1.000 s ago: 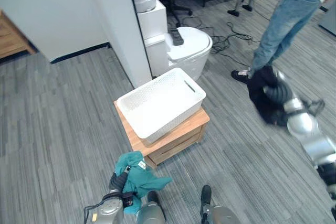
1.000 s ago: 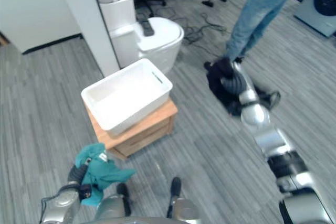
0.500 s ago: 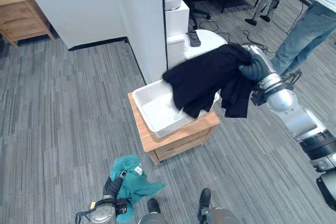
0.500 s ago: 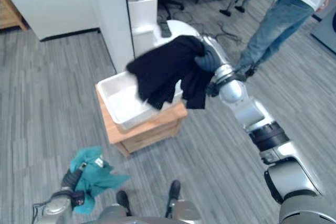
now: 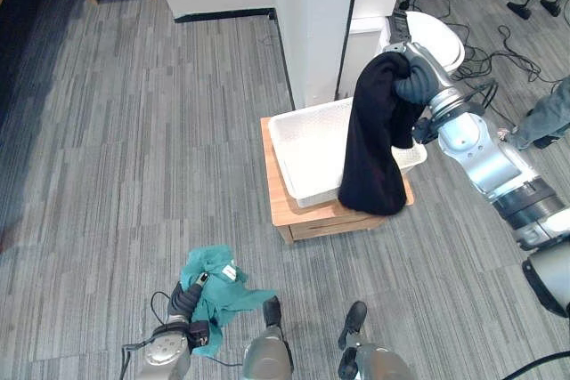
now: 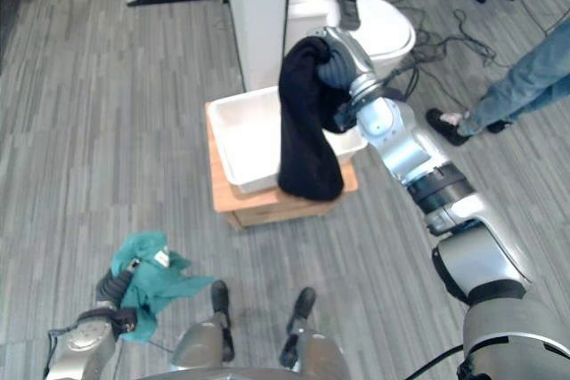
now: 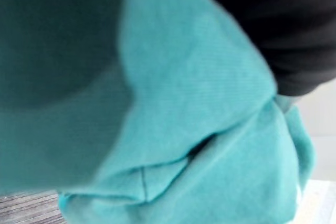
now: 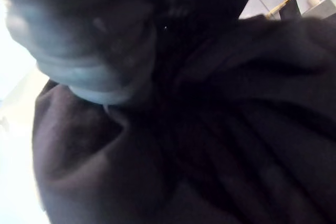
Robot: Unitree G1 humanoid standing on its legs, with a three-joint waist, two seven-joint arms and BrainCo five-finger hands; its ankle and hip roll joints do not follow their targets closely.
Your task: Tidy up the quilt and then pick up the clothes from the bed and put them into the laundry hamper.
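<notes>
We hold the black garment [image 5: 372,135] bunched in our right hand [image 5: 415,84], the fingers curled into the cloth at its top; it hangs above the right end of the white hamper [image 5: 307,144], which sits on a small wooden bench [image 5: 278,202]. Our left hand [image 5: 184,303] is low by our side, closed on the teal garment [image 5: 218,282]; the left wrist view shows teal cloth bunched close against it.

The black garment's long axis runs near vertical, top at the hand, loose end pointing down; in the eye views its lower end appears over the front part of the basin, near the hamper's front rim. We judge the main risk to be there: if we let go from this spot, the hanging bulk may drag over the rim and slide to the floor; the cause would be the cloth hanging too near the hamper's front rim. A trailing fold could also catch the rim and tug the light hamper toward the bench's edge; how much cloth already rests inside we cannot tell.
</notes>
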